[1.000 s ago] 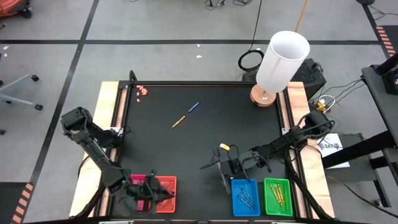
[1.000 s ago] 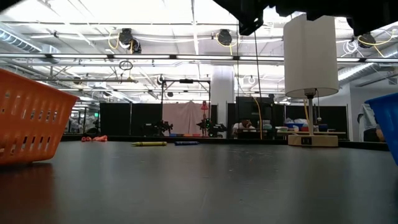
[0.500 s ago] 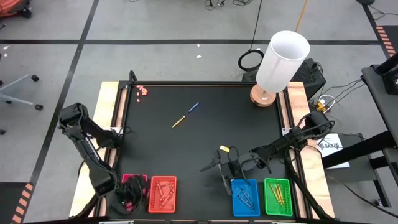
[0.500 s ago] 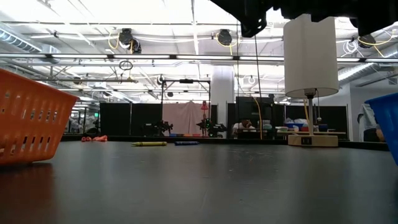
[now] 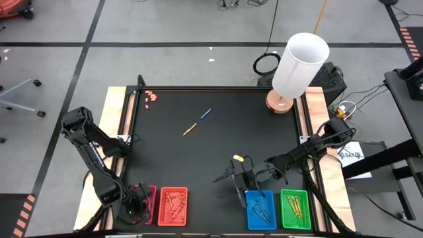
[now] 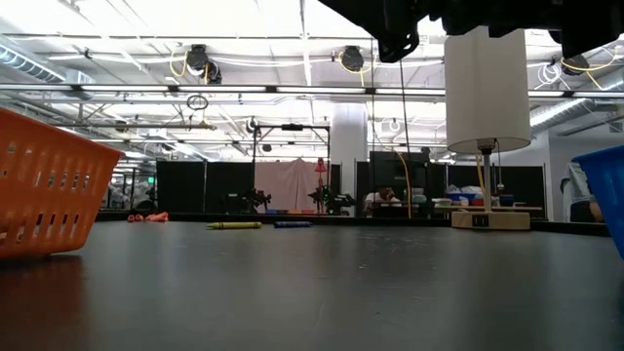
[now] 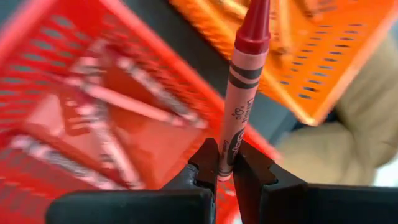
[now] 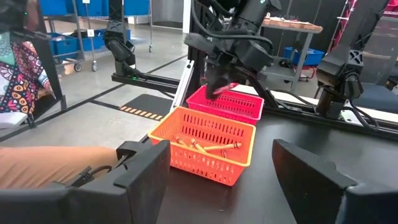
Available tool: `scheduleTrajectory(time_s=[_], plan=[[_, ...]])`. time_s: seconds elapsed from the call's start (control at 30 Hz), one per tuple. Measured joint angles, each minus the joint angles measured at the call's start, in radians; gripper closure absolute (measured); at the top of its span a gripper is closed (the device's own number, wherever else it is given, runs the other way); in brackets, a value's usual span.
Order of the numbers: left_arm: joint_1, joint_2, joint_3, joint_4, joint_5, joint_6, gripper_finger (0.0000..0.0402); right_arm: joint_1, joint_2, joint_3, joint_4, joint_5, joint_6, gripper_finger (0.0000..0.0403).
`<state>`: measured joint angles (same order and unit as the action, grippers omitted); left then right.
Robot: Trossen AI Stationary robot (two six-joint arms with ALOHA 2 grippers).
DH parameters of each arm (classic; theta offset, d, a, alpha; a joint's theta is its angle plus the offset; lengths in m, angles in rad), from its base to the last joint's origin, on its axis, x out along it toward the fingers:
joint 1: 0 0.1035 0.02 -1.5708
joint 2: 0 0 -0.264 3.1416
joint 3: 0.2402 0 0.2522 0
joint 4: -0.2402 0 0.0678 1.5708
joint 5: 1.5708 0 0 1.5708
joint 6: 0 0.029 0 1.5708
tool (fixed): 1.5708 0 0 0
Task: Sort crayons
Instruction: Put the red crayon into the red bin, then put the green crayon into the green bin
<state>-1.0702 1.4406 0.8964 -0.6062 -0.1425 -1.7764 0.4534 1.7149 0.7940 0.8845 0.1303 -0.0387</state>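
Note:
My left gripper (image 5: 135,205) hangs over the pink tray (image 5: 151,198) at the near left and is shut on a dark pink crayon (image 7: 242,87). Several crayons lie in that pink tray (image 7: 93,118) and in the orange tray (image 5: 173,206) beside it. A yellow crayon (image 5: 190,129) and a blue crayon (image 5: 206,114) lie flat on the black mat's middle. My right gripper (image 5: 225,175) stands open and holds nothing, just beyond the blue tray (image 5: 259,209). From its wrist view I see the left gripper (image 8: 221,78) above the pink tray (image 8: 233,102). My left gripper pinches the crayon's blunt end (image 7: 225,163) between its two fingertips. The fingers slant down from above, and the crayon runs on past them along their line, its tip (image 7: 256,18) leading. It is lifted clear, above the pink tray.
A white lamp (image 5: 297,66) stands at the far right corner. A green tray (image 5: 295,209) sits to the right of the blue one. A cluster of small pink bits (image 5: 151,96) lies at the far left corner. Bare mat spreads between the trays and the loose crayons.
My left gripper has gone toward the table's left edge, from over the orange tray to over the pink tray. It has rolled and tipped down on the way, staying shut on the crayon. My right gripper has kept still.

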Motion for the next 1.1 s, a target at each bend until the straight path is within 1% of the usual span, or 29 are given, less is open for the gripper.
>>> scheduleTrajectory(time_s=[0.07,0.13,0.27,0.4,0.5,0.7,0.83,0.93,1.1], plan=[[0.0,0.0,-0.01,-0.039,0.0,-0.022,0.0373,0.001,0.0,0.0,-0.002,0.0,0.0,0.0138],[-0.005,0.0,-0.025,-0.056,0.005,-0.085,0.0373,0.002,0.0,0.0,-0.01,0.0,0.0,0.0138],[-0.023,0.004,-0.039,-0.06,0.05,-0.214,0.0373,0.002,0.0,0.001,-0.03,0.0,-0.001,0.0138],[-0.04,0.005,-0.039,-0.058,0.061,-0.261,0.037,0.002,0.0,0.001,-0.045,0.0,0.0,0.0138],[-0.039,0.006,-0.039,-0.058,0.061,-0.261,0.0357,0.002,0.0,0.001,-0.049,0.0,0.0,0.0138],[-0.039,0.01,-0.039,-0.062,0.061,-0.26,0.0311,0.002,0.0,0.001,-0.051,0.0,-0.001,0.0138],[-0.039,0.01,-0.039,-0.059,0.059,-0.231,0.0286,0.002,0.0,0.001,-0.052,0.0,0.0,0.0138],[-0.039,0.01,-0.032,-0.055,0.055,-0.188,0.028,0.002,0.0,0.001,-0.058,0.0,0.0,0.0138],[-0.046,0.01,0.017,-0.066,0.012,-0.121,0.0279,0.0,0.0,0.001,-0.076,0.006,-0.001,0.0138]])
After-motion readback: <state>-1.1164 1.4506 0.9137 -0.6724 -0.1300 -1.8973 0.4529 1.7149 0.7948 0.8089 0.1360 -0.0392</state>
